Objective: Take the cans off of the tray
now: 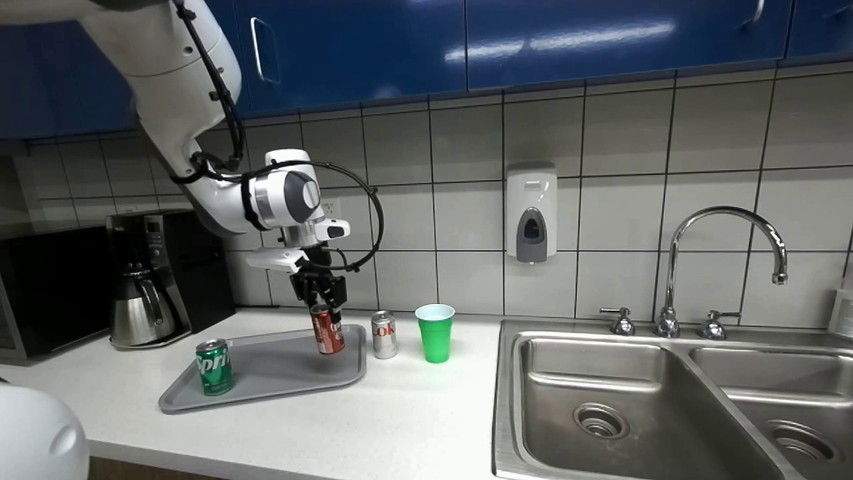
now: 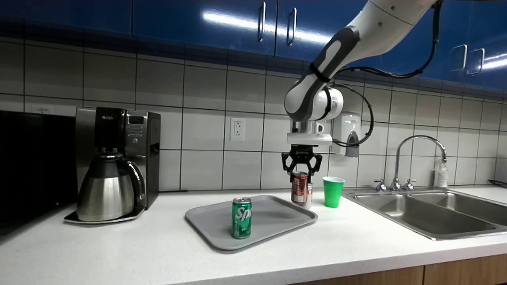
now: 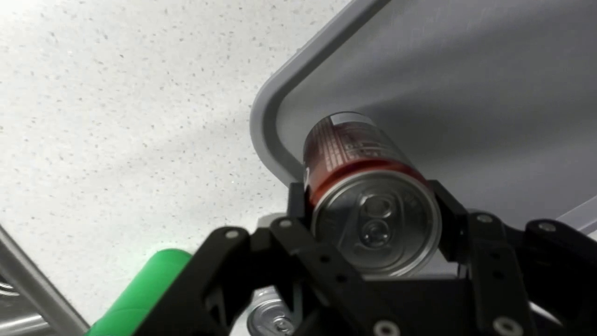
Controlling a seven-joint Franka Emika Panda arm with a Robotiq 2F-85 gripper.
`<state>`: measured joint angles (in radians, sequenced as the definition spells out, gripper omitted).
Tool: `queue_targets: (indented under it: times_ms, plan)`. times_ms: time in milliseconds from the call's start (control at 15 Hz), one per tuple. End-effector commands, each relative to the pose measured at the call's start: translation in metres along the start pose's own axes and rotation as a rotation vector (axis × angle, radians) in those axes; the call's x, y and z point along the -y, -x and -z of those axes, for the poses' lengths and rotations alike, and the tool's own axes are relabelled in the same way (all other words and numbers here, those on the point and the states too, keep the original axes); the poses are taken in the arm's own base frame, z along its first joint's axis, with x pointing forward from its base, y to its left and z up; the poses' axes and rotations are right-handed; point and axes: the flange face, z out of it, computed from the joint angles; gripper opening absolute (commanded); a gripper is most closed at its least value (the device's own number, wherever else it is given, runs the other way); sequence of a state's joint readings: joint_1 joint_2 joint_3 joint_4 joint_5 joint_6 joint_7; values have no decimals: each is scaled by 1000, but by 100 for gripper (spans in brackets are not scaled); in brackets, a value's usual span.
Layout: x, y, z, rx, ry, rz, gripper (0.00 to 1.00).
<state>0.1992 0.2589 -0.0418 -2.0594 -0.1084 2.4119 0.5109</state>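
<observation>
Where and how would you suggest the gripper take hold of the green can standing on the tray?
I would come from straight above and grip the upper sides of the green can, one jaw on each side: it stands upright on the tray, and its round wall should suit most angles. The gripper must first release the red can it holds.
</observation>
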Motion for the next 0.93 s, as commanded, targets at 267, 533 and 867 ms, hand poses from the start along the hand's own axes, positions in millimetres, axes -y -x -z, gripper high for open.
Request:
queue_targets:
  times_ms: [267, 533, 867]
  plan:
    - [-47, -2, 2, -22, -13, -68, 38]
    - [-61, -1, 1, -31, -6, -89, 38]
    - [-79, 3, -1, -32, -4, -120, 38]
